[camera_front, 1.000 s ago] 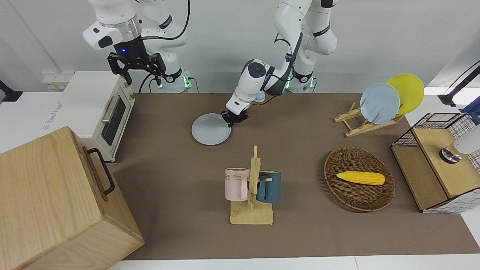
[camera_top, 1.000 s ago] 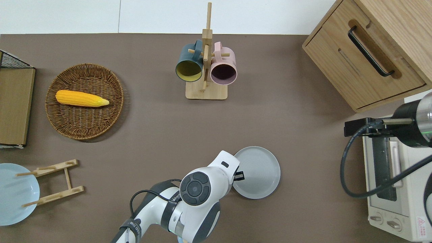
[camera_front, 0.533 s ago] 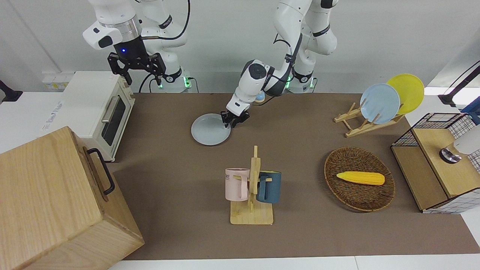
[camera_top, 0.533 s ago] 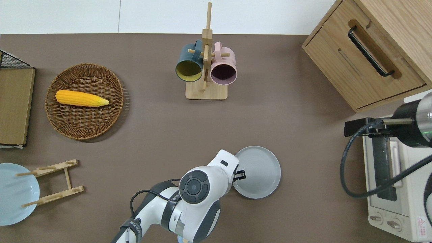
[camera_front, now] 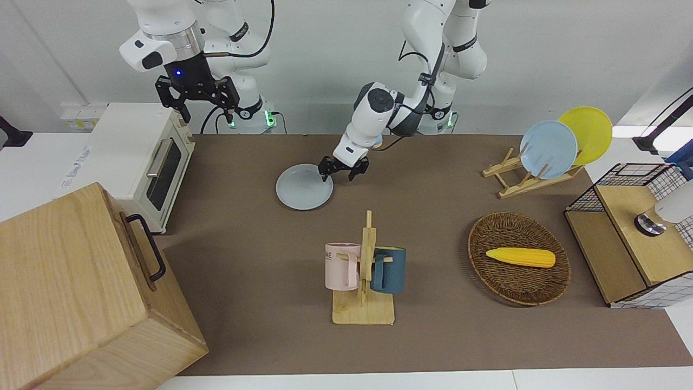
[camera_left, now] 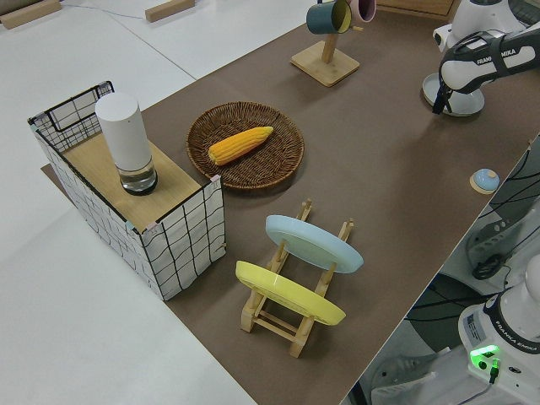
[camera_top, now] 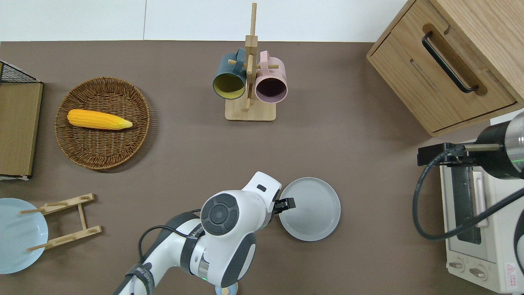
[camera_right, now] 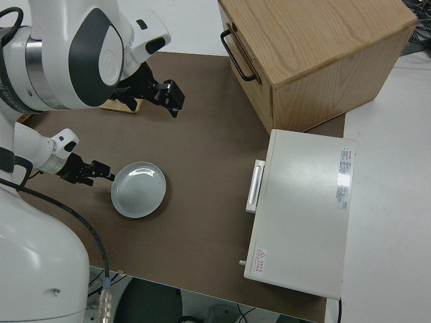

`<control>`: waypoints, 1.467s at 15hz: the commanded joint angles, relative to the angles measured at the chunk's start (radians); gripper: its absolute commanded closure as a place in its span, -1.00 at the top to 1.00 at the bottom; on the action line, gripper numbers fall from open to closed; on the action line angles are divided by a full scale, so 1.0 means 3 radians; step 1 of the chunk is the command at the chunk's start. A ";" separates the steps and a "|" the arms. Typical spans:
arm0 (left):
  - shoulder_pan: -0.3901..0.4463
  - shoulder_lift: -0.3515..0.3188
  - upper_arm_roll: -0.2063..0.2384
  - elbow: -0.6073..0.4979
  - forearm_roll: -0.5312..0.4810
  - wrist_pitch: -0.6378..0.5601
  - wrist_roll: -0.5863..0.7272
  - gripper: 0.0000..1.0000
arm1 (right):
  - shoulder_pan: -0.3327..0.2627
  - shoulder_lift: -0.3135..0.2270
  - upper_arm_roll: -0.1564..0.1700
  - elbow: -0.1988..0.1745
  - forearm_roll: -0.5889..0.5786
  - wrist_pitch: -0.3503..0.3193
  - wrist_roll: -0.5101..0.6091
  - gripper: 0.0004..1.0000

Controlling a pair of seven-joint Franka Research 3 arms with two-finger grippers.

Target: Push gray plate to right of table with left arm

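The gray plate (camera_front: 304, 187) lies flat on the brown table (camera_front: 444, 336), nearer to the robots than the mug rack. It also shows in the overhead view (camera_top: 309, 209) and the right side view (camera_right: 139, 190). My left gripper (camera_front: 343, 173) hangs low over the plate's rim on the side toward the left arm's end, as the overhead view (camera_top: 284, 204) shows. Its fingers are spread open and hold nothing. I cannot tell whether it touches the rim. My right gripper (camera_front: 197, 105), with the blue light, is parked and open.
A mug rack (camera_front: 364, 271) holds a pink and a dark blue mug. A wicker basket (camera_front: 518, 259) holds corn. A plate rack (camera_front: 533, 179) holds sky-blue and yellow plates. A toaster oven (camera_front: 141, 157) and wooden cabinet (camera_front: 81, 292) stand at the right arm's end.
My left gripper has risen a little at the plate's rim, drawn slightly toward the left arm's end, and spread its fingers. The plate has hardly moved. The right arm is still.
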 commanded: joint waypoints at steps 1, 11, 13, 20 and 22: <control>0.0371 -0.0395 0.0047 -0.0016 0.0024 -0.0542 0.0293 0.98 | 0.0019 0.0019 -0.0016 0.0033 -0.0001 -0.0038 -0.0006 0.99; 0.1762 -0.0861 -0.0224 0.0725 0.0878 -0.2220 0.0953 0.98 | 0.0019 0.0019 -0.0016 0.0033 -0.0001 -0.0038 -0.0006 0.99; 0.1972 -0.0872 -0.0229 0.0970 0.0929 -0.2496 0.1167 0.98 | 0.0019 0.0019 -0.0016 0.0033 -0.0001 -0.0038 -0.0006 0.99; 0.2265 -0.0887 -0.0199 0.1640 0.1384 -0.3029 0.1633 0.98 | 0.0019 0.0019 -0.0016 0.0033 -0.0001 -0.0038 -0.0006 0.99; 0.2305 -0.0887 -0.0193 0.1702 0.1420 -0.3121 0.1695 0.98 | 0.0019 0.0014 -0.0016 0.0033 -0.0001 -0.0038 -0.0006 0.99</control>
